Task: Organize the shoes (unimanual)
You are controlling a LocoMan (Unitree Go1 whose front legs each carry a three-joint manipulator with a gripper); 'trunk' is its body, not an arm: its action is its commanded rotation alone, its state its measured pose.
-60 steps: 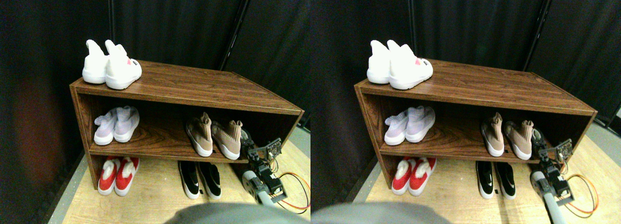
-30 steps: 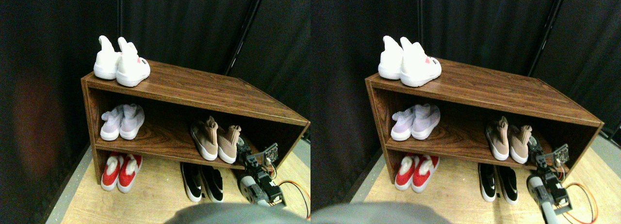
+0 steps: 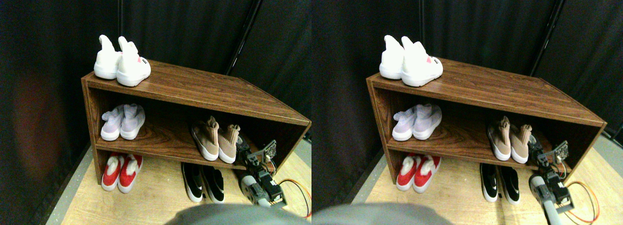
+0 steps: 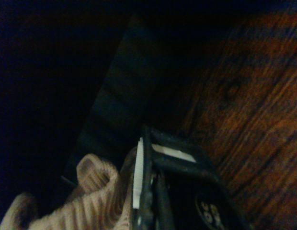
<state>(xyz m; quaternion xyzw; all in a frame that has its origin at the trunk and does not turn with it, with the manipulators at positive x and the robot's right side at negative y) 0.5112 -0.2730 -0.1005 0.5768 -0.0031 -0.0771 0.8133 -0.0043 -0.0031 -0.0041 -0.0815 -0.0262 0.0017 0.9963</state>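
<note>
A pair of tan knit shoes (image 3: 216,140) with white soles stands on the middle board of the wooden shoe rack (image 3: 194,88), toward its right. My right gripper (image 3: 243,149) reaches into that shelf and sits right against the outer side of the right tan shoe. In the wrist view the ribbed tan collar (image 4: 93,191) lies against the edge of the dark jaw frame, above the wood-grain shelf board (image 4: 254,105). A black pair with white soles (image 3: 203,181) stands on the floor under the rack.
A white pair (image 3: 121,64) stands on the rack's top at the left, a pale lilac pair (image 3: 122,121) on the middle board at the left, and a red pair (image 3: 121,171) on the floor below. Orange cables (image 3: 297,196) trail by my arm. Black curtains hang behind.
The camera shifted early on. The right tan shoe, splayed away a second ago, now stands close beside its mate, and my gripper has moved in with it.
</note>
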